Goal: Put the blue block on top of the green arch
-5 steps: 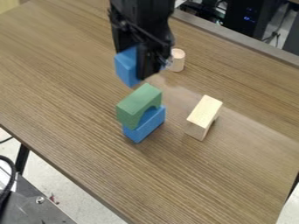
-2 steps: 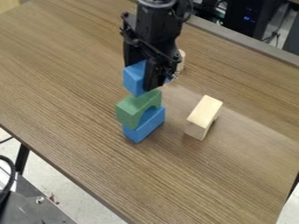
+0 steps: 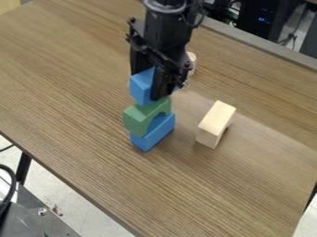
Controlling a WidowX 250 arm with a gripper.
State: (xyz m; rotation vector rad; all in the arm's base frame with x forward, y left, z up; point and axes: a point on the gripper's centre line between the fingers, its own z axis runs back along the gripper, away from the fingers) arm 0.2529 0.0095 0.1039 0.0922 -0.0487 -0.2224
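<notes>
My black gripper (image 3: 157,88) hangs down from the top edge, over the upper part of the table, shut on a blue block (image 3: 142,87). Right under that block is the green arch (image 3: 140,116), its back part overlapped by the held block; whether the two touch I cannot tell. The arch rests upright on a second blue block (image 3: 153,133), which stands on the table.
A pale wooden arch-like block (image 3: 216,123) stands to the right of the stack. Behind the gripper is a light wooden cylinder (image 3: 191,62), partly hidden. The brown table (image 3: 80,111) has its near edge at lower left.
The gripper has moved right and down in the view with the blue block, which now overlaps the arch. The arch and the lower blue block have kept their places.
</notes>
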